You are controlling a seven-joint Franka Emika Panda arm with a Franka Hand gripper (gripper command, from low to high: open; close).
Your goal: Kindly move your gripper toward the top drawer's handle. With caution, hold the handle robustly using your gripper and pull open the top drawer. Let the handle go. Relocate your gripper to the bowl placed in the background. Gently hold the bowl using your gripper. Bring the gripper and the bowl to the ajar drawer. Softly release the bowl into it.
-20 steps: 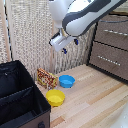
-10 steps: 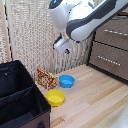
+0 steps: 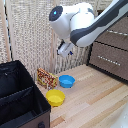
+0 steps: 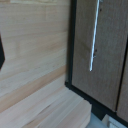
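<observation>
High above the wooden floor, the gripper (image 3: pixel 65 48) has barely moved near the exterior view's middle over the last second, so the approach to the top drawer (image 3: pixel 116 37) looks unfinished. Its handle (image 3: pixel 119 33) lies well apart, toward that view's right. The jaws are parted wide. The blue bowl (image 3: pixel 67 81) sits untouched below.

The floor (image 3: pixel 95 100) is made of light wood boards. A blue bowl (image 3: pixel 67 81) sits on it, close to the wall. A yellow bowl (image 3: pixel 55 97) sits near it. A small patterned box (image 3: pixel 46 78) stands just beside the blue bowl. A big black box (image 3: pixel 20 102) and a dark brown dresser (image 3: pixel 111 52) stand on the floor too.
</observation>
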